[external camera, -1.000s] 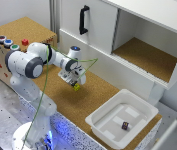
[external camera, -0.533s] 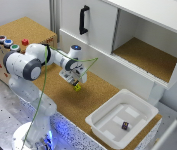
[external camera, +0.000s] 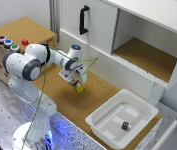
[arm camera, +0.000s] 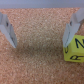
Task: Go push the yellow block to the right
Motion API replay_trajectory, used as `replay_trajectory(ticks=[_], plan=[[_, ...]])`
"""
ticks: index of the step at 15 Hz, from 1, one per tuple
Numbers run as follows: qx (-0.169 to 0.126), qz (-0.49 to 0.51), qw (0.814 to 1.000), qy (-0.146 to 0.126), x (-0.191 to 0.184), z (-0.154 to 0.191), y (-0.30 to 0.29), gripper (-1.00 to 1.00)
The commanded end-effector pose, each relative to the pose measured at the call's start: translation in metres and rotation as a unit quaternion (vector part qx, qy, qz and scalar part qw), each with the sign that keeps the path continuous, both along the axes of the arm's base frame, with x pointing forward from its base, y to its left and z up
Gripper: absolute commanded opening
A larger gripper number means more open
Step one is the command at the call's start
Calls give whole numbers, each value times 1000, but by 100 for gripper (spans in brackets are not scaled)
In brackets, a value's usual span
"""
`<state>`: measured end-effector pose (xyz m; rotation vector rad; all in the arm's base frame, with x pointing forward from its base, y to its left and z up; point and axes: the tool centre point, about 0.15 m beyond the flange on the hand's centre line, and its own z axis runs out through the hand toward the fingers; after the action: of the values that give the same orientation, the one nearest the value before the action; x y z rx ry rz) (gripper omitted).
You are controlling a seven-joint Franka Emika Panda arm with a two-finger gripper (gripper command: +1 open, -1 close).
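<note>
The yellow block [external camera: 79, 89] is a tiny bright yellow cube on the cork table [external camera: 58, 100], just below my fingertips in the exterior view. My gripper [external camera: 75, 80] hangs directly over it, slightly toward the exterior view's left. In the wrist view the jaws stand wide apart and empty, and the yellow block [arm camera: 74, 49] lies against the outer side of one finger [arm camera: 70, 31], outside the gap between the fingers. Black marks show on the block's face.
A white tray [external camera: 102, 129] at the exterior view's lower right holds a small dark cube [external camera: 124, 125]. A white cabinet with a black handle [external camera: 83, 19] and an open shelf [external camera: 145, 57] stands behind. A box with coloured buttons [external camera: 12, 44] is at the left.
The gripper has risen slightly and opened its jaws; the yellow block stays in about the same place.
</note>
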<state>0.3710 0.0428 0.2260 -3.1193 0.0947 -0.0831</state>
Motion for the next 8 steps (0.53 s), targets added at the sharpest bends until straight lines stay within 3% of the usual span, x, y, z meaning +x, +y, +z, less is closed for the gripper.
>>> replay_trajectory(ticks=[1,7,8], plan=[[23,8,1000,-5,-9,4,0,100],[23,8,1000,-5,-9,4,0,100],[0,0,1000,0,0,0,0,100]])
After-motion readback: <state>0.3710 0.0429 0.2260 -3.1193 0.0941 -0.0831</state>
